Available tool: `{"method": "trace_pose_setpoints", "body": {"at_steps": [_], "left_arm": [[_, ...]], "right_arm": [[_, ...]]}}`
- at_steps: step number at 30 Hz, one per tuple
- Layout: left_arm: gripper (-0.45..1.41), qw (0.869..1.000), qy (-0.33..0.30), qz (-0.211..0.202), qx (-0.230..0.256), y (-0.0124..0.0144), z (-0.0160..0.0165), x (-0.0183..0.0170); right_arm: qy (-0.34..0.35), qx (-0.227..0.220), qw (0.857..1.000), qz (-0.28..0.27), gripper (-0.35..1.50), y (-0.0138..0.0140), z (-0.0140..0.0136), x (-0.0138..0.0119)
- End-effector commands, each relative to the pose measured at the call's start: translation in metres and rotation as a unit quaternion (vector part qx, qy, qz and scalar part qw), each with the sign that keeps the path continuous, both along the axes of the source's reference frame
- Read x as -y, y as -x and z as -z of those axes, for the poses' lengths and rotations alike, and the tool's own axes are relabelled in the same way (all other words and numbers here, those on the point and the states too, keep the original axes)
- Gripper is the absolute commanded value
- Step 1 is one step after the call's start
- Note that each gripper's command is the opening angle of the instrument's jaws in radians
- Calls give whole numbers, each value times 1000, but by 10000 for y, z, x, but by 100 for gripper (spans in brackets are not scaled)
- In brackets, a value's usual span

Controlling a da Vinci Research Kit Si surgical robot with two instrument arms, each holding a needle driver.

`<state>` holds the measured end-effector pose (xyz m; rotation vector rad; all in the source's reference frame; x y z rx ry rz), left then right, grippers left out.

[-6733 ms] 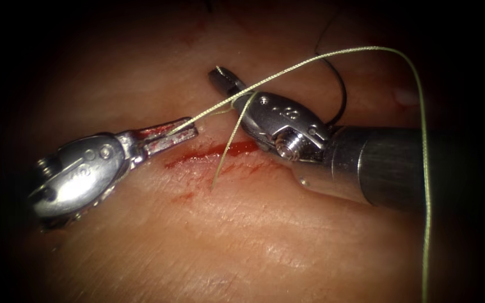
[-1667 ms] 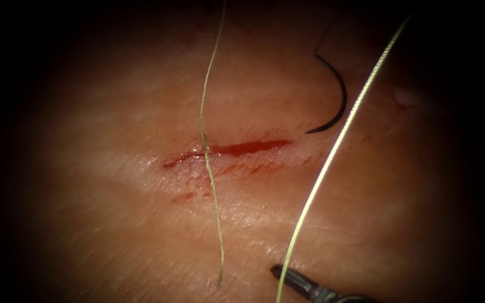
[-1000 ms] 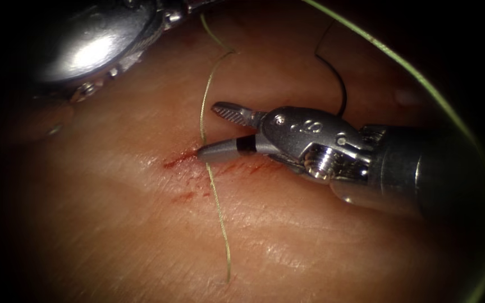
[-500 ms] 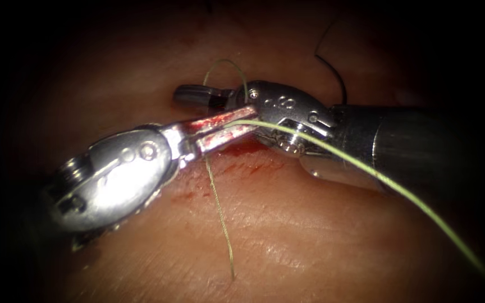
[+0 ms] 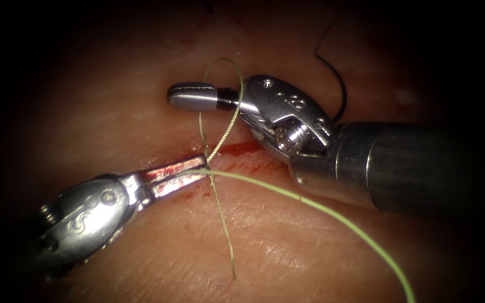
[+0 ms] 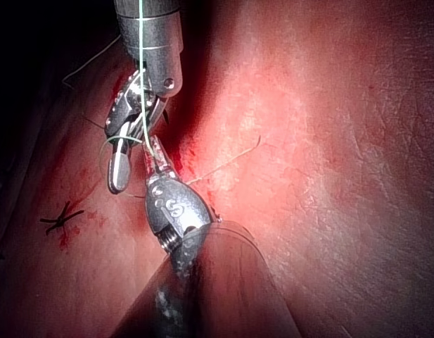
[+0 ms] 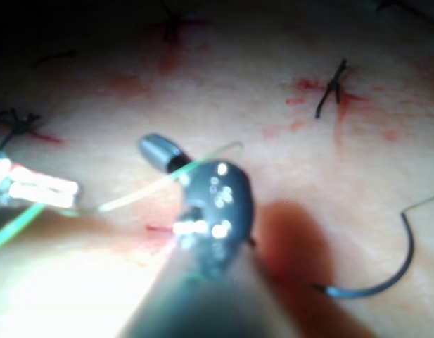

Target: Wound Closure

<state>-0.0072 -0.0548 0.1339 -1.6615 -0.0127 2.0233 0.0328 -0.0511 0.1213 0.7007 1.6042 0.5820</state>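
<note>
The cut (image 5: 242, 148) lies across the tissue (image 5: 287, 235), wet with red fluid. My left tool (image 5: 200, 164) comes in from the lower left, just below the cut's left end, jaws shut on the green thread (image 5: 321, 210); it also appears in the wrist view (image 6: 158, 160). The thread loops around my right tool (image 5: 174, 96), just behind its shut jaws, which hold nothing; that tool sits above the cut. A short thread tail (image 5: 225, 235) trails downward from the cut. The dark curved needle (image 5: 342, 92) lies free on the tissue right of the cut, behind the right tool, and is also seen lying free (image 7: 385, 285).
Older dark stitch knots (image 7: 333, 88) (image 6: 62, 218) sit on the tissue away from this cut. The right tool's wide shaft (image 5: 411, 168) covers the tissue on the right. The long thread runs off at the lower right.
The left tool has drawn back down and left from the right tool, carrying the thread. The thread now wraps in a loop around the right tool, which stayed almost in place.
</note>
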Motion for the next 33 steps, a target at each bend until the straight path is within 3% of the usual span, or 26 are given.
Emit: {"method": "trace_pose_setpoints", "body": {"at_steps": [1, 11, 21, 25, 27, 30, 33], "left_arm": [[-45, 1000, -1, -5, -9, -1, -12, 0], [-45, 1000, -1, -9, -15, -25, -34, 4], [-45, 1000, -5, -7, -18, -21, -44, 5], [-45, 1000, -6, -10, -16, -13, -39, 8], [-45, 1000, -7, -11, -16, -10, -36, 10], [-45, 1000, -8, -10, -17, -8, -32, 11], [-45, 1000, -9, -11, -16, -7, -29, 10]], "right_arm": [[1, -21, 999, 28, -25, -2, -3, -3], [5, -89, 989, 122, -32, 26, 0, 1], [18, -103, 986, 131, -35, 33, 3, 6], [36, -79, 989, 118, -33, 28, -2, -4], [51, -41, 991, 114, -33, 25, -9, -7], [91, 18, 984, 149, -33, 25, -16, -5], [117, 43, 980, 158, -35, 24, -22, -4]]}}
